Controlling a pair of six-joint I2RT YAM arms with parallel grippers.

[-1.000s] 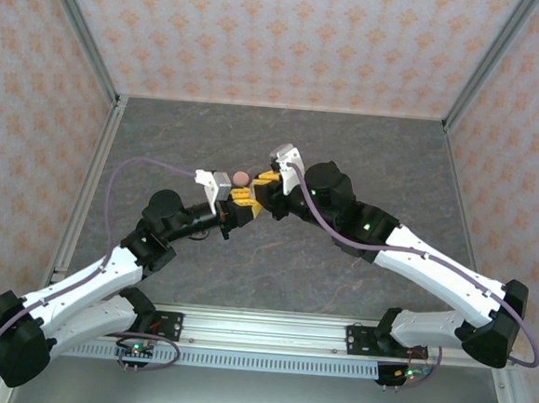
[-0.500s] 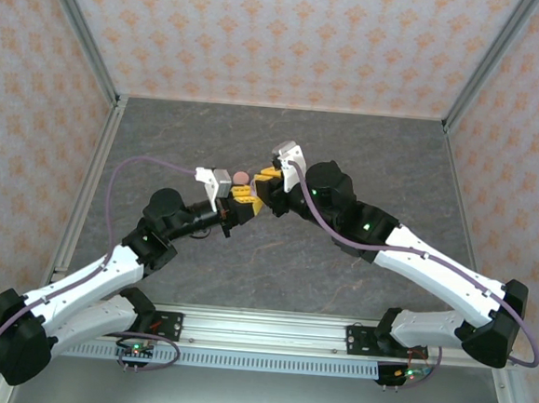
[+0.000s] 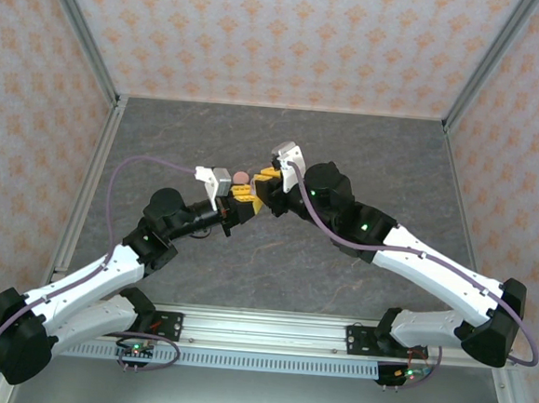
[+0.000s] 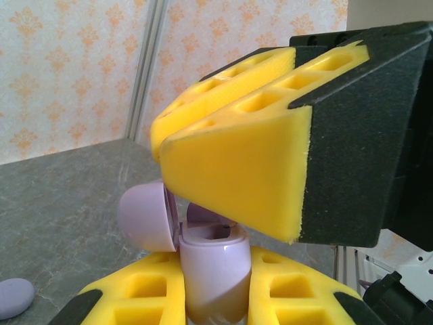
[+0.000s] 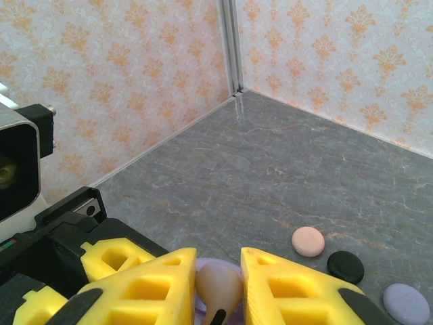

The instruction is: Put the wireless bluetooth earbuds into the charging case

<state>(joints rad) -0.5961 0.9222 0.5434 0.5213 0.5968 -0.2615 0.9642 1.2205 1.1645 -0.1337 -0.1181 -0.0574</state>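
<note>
Lilac plastic charging case (image 4: 215, 261), lid open, sat clamped in our left claw (image 4: 216, 305); our right claw (image 5: 218, 296) pinched a pale stemmed earbud (image 5: 216, 279) we judged unseated.

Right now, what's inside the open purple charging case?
The charging case shows a hollow socket at its mouth; the right gripper covers the rest, so deeper contents are hidden.
</note>
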